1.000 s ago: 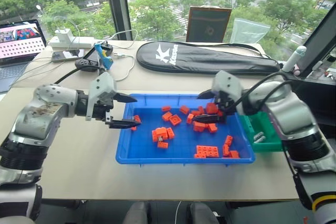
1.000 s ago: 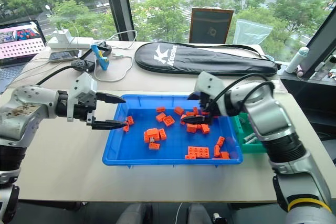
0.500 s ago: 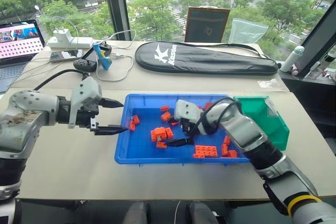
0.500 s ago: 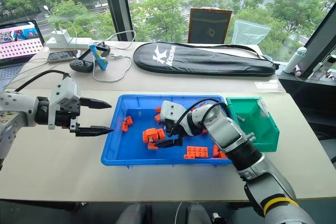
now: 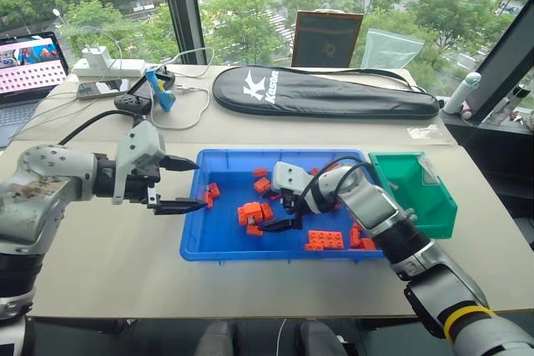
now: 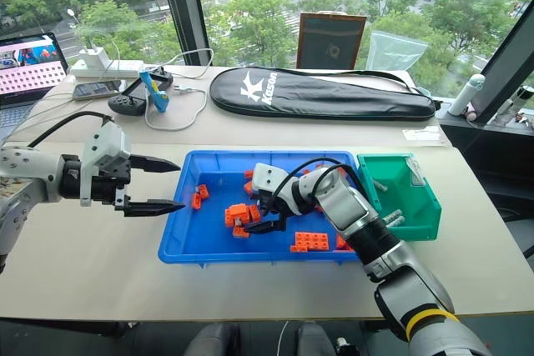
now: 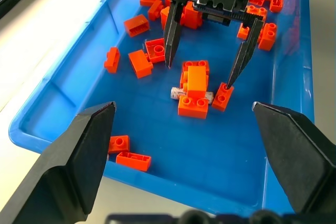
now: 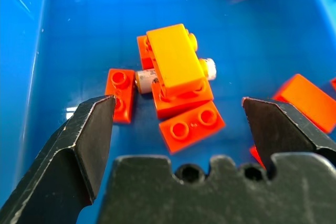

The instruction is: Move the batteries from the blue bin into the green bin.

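Observation:
The blue bin (image 5: 250,253) sits mid-table, scattered with orange bricks. One of the batteries (image 8: 143,80) lies in it under a small stack of orange bricks (image 8: 176,61), with only its two ends showing; it is also seen as the battery (image 7: 176,93). My right gripper (image 5: 274,213) hangs low over that stack, open, its fingertips straddling it without touching. My left gripper (image 5: 200,181) stands open at the bin's left rim, holding nothing. The green bin (image 5: 430,223) stands against the blue bin's right side, with a couple of batteries (image 6: 392,219) inside.
A black racket bag (image 5: 325,91) lies behind the bins. A laptop (image 5: 29,68), a power strip (image 5: 104,64) and cables (image 5: 179,106) crowd the far left. A brown box (image 5: 327,37) leans on the window and a bottle (image 5: 463,93) stands far right.
My right gripper swung from the bin's right side, near the green bin, leftward and down over the brick stack. The left gripper has stayed put and open.

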